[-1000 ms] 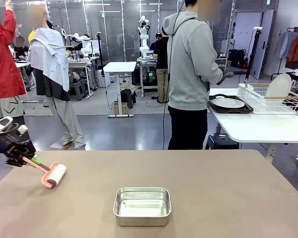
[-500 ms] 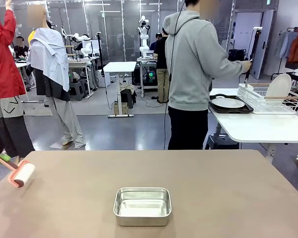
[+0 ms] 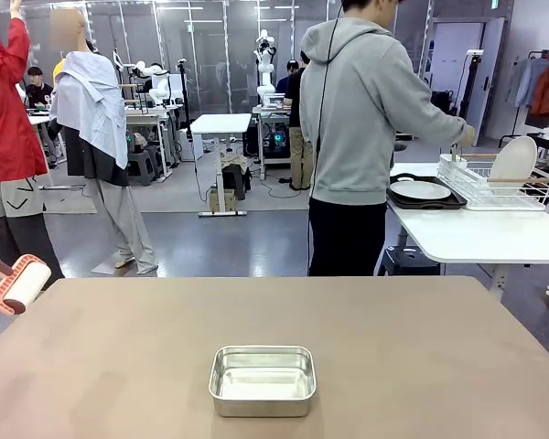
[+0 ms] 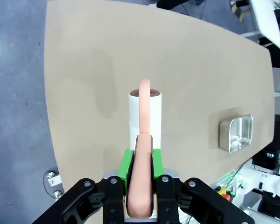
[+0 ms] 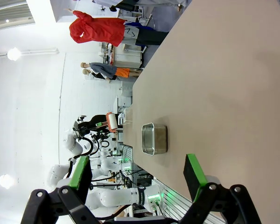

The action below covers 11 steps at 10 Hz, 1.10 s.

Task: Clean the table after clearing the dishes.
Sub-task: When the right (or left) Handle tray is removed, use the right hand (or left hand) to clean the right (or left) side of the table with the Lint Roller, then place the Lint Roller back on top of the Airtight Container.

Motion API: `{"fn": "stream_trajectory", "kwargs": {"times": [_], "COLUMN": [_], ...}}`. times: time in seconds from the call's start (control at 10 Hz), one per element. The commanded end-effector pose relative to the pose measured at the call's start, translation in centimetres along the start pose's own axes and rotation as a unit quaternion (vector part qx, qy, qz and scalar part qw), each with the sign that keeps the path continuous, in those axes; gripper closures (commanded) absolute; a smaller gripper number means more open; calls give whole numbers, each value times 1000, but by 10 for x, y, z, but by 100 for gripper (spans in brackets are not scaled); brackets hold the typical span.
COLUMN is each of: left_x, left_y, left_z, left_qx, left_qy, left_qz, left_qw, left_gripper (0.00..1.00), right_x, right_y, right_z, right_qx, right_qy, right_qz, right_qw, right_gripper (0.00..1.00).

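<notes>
Clamped in the left pincer, a lint roller is held above the bench edge; the right pincer is spread wide. Rolling onward, the steel pan could be struck. Dishes are stacked beyond.

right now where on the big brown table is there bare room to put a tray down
Nearly everywhere on the matte taupe-brown table. Only the shiny rectangular steel pan sits on it, near the front middle. Wide bare patches lie either side of the pan and between it and the far edge. The pink-handled white lint roller hangs at the far-left corner.
</notes>
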<state>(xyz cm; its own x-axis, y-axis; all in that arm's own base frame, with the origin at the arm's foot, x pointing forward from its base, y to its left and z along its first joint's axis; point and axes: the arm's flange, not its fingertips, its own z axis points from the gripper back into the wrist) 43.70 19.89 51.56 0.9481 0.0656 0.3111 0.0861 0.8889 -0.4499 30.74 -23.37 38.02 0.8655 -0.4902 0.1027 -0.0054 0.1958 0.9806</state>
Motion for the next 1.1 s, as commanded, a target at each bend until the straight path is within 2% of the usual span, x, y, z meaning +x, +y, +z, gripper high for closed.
{"fn": "stream_trajectory", "kwargs": {"times": [0.0,0.9,1.0], "left_x": [12,12,40], "left_y": [19,19,-23], "left_z": [-18,-22,-7], "left_qx": [4,0,9], "left_qy": [18,18,16], "left_qz": [12,12,-116], "left_qw": [1000,1000,993], "left_gripper": [79,79,79], "right_x": [-1,-1,-1], "right_y": [4,4,4], "right_z": [-1,-1,-1], "right_qx": [6,6,6], "right_qy": [-5,-5,-5], "right_qz": [2,2,2], "right_qw": [1000,1000,1000], "right_gripper": [0,0,0]}}
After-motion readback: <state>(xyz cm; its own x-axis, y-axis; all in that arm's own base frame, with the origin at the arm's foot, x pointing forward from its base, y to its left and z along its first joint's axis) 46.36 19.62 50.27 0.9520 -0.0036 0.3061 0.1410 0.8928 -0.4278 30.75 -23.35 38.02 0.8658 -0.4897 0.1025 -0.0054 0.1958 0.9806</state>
